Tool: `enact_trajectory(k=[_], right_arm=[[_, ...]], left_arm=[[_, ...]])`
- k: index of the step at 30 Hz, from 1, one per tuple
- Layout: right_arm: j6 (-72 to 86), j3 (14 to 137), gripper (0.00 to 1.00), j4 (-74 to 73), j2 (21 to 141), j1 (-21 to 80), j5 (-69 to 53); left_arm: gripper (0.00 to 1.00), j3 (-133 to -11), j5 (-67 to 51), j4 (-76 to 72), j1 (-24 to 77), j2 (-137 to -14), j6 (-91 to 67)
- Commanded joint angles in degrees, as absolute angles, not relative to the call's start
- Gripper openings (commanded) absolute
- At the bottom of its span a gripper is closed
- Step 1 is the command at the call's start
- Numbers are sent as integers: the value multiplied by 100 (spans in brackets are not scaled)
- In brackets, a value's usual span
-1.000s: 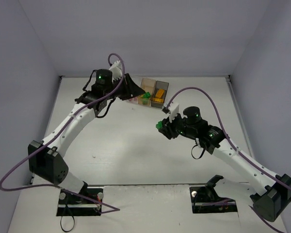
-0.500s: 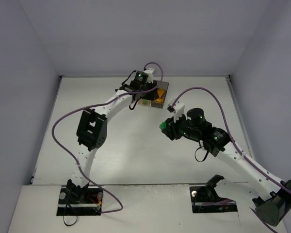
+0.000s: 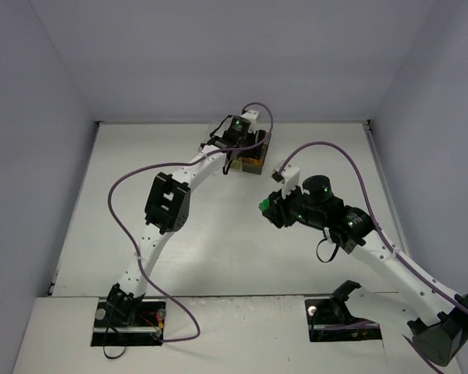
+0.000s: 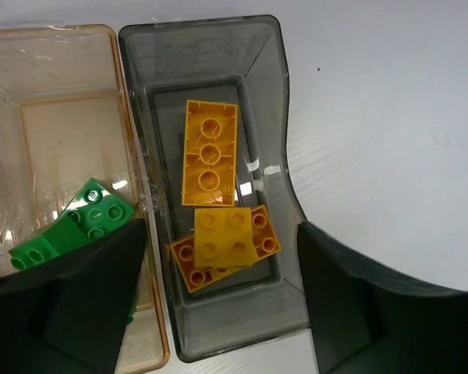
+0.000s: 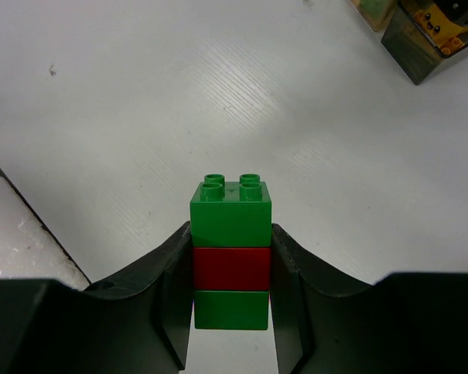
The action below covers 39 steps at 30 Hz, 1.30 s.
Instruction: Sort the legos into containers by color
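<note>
My left gripper [image 4: 222, 308] hangs open over the smoky dark grey container [image 4: 285, 140], one finger [image 4: 70, 312] on each side and nothing between them. Inside lie yellow legos: a long brick [image 4: 210, 152] and a square brick [image 4: 224, 236] tilted on another. The orange-tinted container [image 4: 129, 167] beside it holds green legos [image 4: 97, 210]. My right gripper [image 5: 231, 273] is shut on a green-red-green stack [image 5: 231, 226], held above the table mid-right [image 3: 263, 205]. In the top view the left arm covers most of the containers [image 3: 253, 162].
White tabletop [image 3: 140, 202] enclosed by pale walls on three sides. The containers sit at the back centre, also at the top right of the right wrist view [image 5: 421, 39]. Purple cables loop from both arms.
The left arm swung right from the left end of the container row to above the dark grey one, and its gripper opened. The right gripper shifted slightly, still holding the stack.
</note>
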State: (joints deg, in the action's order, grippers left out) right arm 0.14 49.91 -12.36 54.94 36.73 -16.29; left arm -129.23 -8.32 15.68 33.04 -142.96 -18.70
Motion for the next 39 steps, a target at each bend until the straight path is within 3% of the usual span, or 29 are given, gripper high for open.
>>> enact_trajectory(k=[1,3,12,20,27,39], right_arm=[[44,5150,0,-1055,5519,3630,-1635],[-140,5150,0,-1046,5537,3621,-1617],[-711,5203,0,-879,5555,3481,-1450],[-1168,5423,0,-694,5546,3410,-1757],[-1266,5555,0,-659,5511,3410,-1951],[-1257,5599,1,-589,5440,3410,-2030]], left_arm=[[74,-13149,-773,1389,3296,-13852,-1828],[78,-12852,-913,1310,3287,-13571,-1916],[79,-10665,-1660,906,3270,-10973,-2793],[79,-9012,-3284,432,3269,-9327,-3742],[79,-8350,-4025,299,3542,-8921,-4218],[75,-8253,-4000,386,3955,-8807,-4237]])
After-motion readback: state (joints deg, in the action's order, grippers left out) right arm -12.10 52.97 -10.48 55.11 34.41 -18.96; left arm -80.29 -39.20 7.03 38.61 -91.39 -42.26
